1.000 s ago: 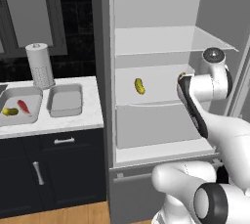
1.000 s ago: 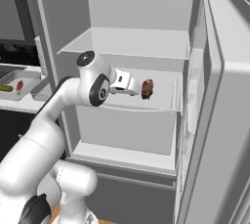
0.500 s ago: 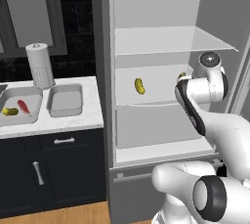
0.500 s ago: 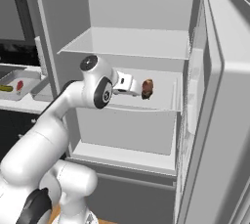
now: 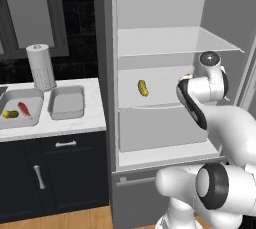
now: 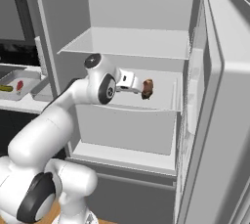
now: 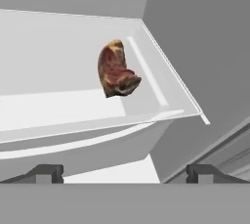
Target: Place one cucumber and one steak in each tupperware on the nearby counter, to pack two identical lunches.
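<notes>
Sim kitchen: white marble-look counter (image 5: 75, 123) over dark navy cabinets w/ silver handles, at left of an open fridge (image 5: 165, 73) w/ grey interior, glass shelves and its door swung wide on the right. On the counter, two grey tupperware trays: near one (image 5: 66, 101) bare, far one (image 5: 21, 108) w/ a cucumber (image 5: 10, 114) and slim red steak (image 5: 23, 108) inside. Perforated cylinder (image 5: 41, 66) stands behind them. 2nd cucumber (image 5: 143, 88) sits on mid fridge shelf, left part; brown-red steak chunk (image 6: 147, 88) on same shelf, right part, just ahead of the gripper (image 6: 131, 84). Hand view has the chunk (image 7: 116, 69) on the shelf, apart from the fingertips (image 7: 46, 173); jaws spread wide, nothing held. Vs a sec ago: wrist pushed a bit further into fridge toward the chunk; food unmoved.
</notes>
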You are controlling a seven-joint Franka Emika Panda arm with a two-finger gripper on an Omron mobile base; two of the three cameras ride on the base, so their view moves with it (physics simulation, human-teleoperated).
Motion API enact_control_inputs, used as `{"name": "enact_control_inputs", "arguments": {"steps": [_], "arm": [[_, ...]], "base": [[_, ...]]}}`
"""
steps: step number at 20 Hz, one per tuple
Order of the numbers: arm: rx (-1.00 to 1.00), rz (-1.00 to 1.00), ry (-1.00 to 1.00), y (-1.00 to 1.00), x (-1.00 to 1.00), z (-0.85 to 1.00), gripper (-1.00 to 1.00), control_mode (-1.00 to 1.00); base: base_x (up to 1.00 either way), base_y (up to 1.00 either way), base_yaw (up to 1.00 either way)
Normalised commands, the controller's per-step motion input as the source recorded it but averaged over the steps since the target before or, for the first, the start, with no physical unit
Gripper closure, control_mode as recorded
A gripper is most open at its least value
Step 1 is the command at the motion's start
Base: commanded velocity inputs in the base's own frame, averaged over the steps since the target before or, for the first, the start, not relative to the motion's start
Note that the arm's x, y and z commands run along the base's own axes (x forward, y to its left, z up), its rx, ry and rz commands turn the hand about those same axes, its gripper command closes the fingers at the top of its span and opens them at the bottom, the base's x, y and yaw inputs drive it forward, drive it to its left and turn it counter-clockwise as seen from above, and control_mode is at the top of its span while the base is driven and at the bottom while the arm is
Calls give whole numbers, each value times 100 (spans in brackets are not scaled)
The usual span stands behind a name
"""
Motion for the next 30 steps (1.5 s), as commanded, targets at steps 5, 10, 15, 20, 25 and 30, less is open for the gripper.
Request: {"name": "enact_control_inputs", "arguments": {"steps": [5, 10, 15, 20, 25, 30], "arm": [[0, 0, 3, -5, 23, -12, -100, -100], [0, 0, 1, -10, 23, -12, -100, -100], [0, 0, 0, -11, 20, -9, -100, -100], [0, 0, 0, -4, 21, -12, -100, -100], [0, 0, 0, -2, 18, -15, -100, -100], [0, 0, 0, -1, 24, -3, -100, -100]], "base": [[0, 0, 0], [0, 0, 0], [0, 0, 0], [0, 0, 0], [0, 0, 0], [0, 0, 0]]}}
